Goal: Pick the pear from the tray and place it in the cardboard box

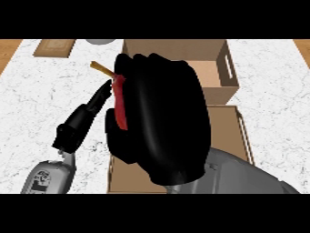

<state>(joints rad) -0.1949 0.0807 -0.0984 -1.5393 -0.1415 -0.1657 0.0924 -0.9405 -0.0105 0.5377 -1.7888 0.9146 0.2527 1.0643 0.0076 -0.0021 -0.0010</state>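
Marble counter [278, 113]: right hand [161, 118] clasping pear [120, 102] hides cardboard box [214, 79]; tray [54, 47] near centre.

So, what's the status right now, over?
Right black hand curled round red pear, mostly hiding it. Left black hand open, beside it. Open brown cardboard box just beyond; nothing seen blocking.

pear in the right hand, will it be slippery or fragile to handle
Probably light: the right hand covers nearly all of the pear. Its smooth red skin may be slippery. The thin stem sticking out looks the likeliest part to snag or snap.
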